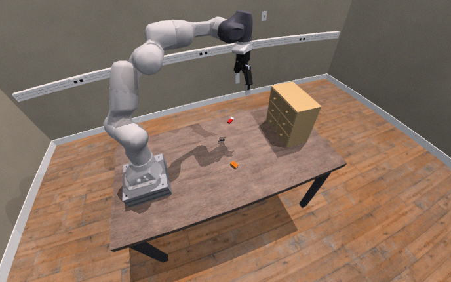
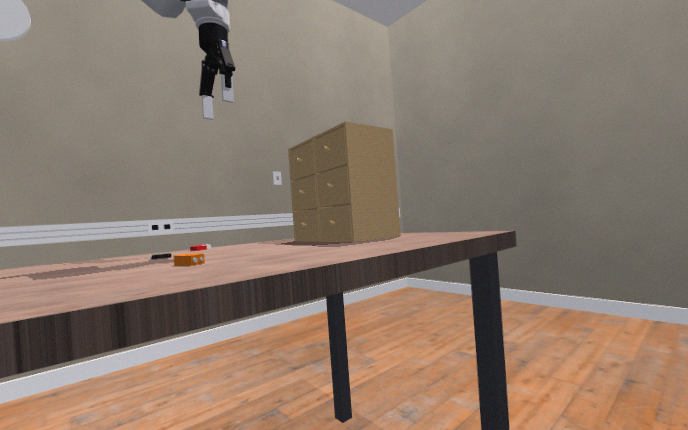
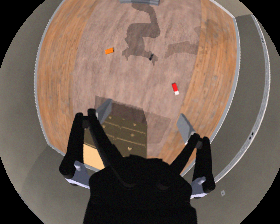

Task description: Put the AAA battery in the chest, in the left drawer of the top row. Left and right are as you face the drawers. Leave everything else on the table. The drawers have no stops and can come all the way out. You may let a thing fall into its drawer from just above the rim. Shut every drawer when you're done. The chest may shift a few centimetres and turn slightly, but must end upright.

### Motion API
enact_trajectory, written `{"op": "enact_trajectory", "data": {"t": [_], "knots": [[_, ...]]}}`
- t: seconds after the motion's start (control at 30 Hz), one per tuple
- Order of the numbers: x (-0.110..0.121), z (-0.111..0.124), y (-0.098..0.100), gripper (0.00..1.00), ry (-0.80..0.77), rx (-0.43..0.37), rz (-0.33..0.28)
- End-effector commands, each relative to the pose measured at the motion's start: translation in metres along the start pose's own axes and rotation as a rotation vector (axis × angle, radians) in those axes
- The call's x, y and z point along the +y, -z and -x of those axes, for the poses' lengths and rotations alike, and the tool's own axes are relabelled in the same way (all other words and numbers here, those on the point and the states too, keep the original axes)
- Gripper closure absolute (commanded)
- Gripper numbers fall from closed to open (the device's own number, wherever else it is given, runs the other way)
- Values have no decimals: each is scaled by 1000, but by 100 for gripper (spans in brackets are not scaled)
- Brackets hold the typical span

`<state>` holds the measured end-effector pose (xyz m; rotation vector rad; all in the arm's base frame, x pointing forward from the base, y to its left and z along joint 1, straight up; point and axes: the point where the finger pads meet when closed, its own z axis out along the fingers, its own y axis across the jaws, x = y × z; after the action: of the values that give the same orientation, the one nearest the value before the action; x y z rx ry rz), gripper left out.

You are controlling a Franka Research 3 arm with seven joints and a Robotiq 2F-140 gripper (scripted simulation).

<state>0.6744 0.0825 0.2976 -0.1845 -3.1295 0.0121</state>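
Note:
The AAA battery (image 1: 221,139) is a small dark stick lying on the table's middle; it also shows in the exterior view (image 2: 160,256) and the wrist view (image 3: 152,58). The tan chest (image 1: 292,113) stands upright at the table's right end with all its drawers shut. Its top-row left drawer (image 2: 302,159) has a small knob. My gripper (image 1: 242,84) hangs high above the table's far edge, to the left of the chest and above its top. It is open and empty, as the exterior view (image 2: 217,104) and wrist view (image 3: 143,112) also show.
A red and white item (image 1: 230,120) lies on the table's far side, between the battery and the chest. An orange block (image 1: 234,164) lies nearer the front. The arm's base (image 1: 145,180) stands at the table's left end.

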Motion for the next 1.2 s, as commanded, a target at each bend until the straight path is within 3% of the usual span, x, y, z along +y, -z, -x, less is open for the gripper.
{"op": "enact_trajectory", "data": {"t": [0.0, 1.17], "knots": [[-1, 3, 0, 0, -22, -3, 3], [-3, 5, 1, 0, -34, -6, 6]]}}
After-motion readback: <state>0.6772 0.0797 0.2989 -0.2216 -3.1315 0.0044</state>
